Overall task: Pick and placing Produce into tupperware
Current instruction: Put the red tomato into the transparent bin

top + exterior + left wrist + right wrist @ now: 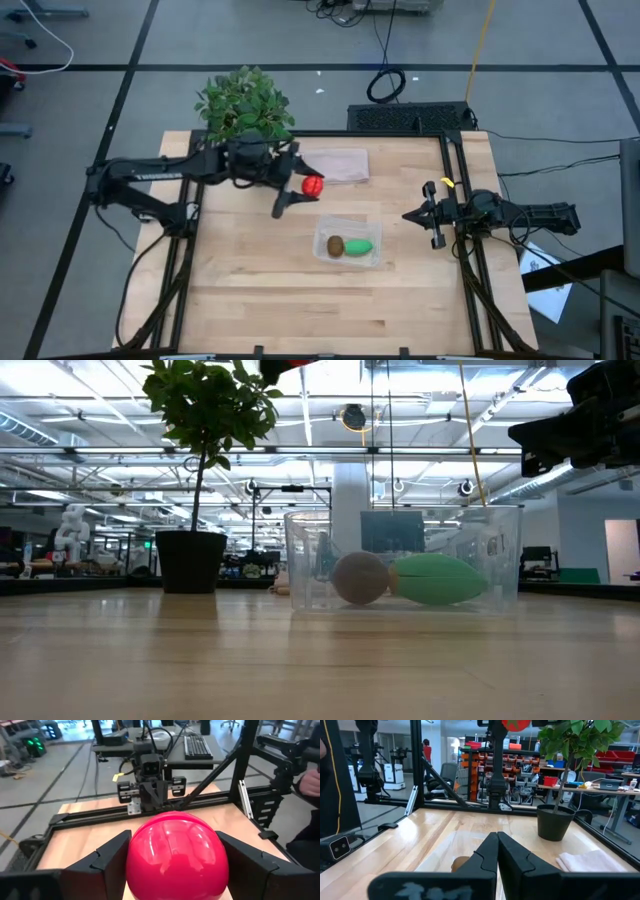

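My left gripper (311, 187) is shut on the round red toy food (313, 185), high above the table and a little to the far left of the clear tupperware (348, 242). The red food fills the left wrist view (176, 855) and shows at the top of the right wrist view (516, 724). The brown kiwi-like piece (335, 245) and the elongated green piece (359, 247) lie inside the tupperware, side by side in the low view (360, 578). My right gripper (420, 215) is shut and empty at the table's right edge. My left gripper pinches the red food's two opposite sides (131, 860) between its two fingers (102, 862). The food is lifted clear of the table.
A potted leafy plant (243, 108) stands at the table's far left. A flat pinkish cloth (338, 165) lies at the far edge behind the tupperware. Bare wood lies on the near half of the table (260, 300).
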Controlling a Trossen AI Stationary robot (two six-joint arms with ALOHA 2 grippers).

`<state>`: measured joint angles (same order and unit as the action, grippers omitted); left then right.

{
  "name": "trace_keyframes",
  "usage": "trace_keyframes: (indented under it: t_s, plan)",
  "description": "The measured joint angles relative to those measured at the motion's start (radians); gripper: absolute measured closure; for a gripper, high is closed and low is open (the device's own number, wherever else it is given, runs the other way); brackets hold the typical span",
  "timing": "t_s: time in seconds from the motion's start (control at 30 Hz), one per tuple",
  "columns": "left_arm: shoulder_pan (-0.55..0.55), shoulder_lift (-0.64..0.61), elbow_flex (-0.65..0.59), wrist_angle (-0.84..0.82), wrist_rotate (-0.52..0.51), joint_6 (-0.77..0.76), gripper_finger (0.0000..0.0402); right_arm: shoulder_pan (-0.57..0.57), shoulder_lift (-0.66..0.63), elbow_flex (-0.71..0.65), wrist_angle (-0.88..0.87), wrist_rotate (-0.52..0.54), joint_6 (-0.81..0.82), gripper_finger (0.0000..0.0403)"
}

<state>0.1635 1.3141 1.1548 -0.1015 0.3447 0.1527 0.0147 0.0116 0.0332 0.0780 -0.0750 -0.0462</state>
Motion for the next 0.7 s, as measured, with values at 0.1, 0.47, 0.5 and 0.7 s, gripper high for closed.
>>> trace_keyframes:
  t_s: [0.1,0.47,0.5,0.7]
  plan:
    - [0.000,0.062,0.072,-0.049,0.033,0.011,0.0147,0.000,0.000,0.000,0.000,0.000,0.000,0.0403]
    - [0.000,0.297,0.250,-0.165,0.089,0.018,0.0147,0.000,0.000,0.000,-0.001,0.000,0.000,0.0403]
    - [0.000,0.316,0.258,-0.168,0.093,0.016,0.0147,0.000,0.000,0.000,-0.001,0.000,-0.001,0.0403]
    - [0.000,0.435,0.312,-0.196,0.138,0.004,0.0147,0.000,0.000,0.000,0.000,0.000,-0.003,0.0403]
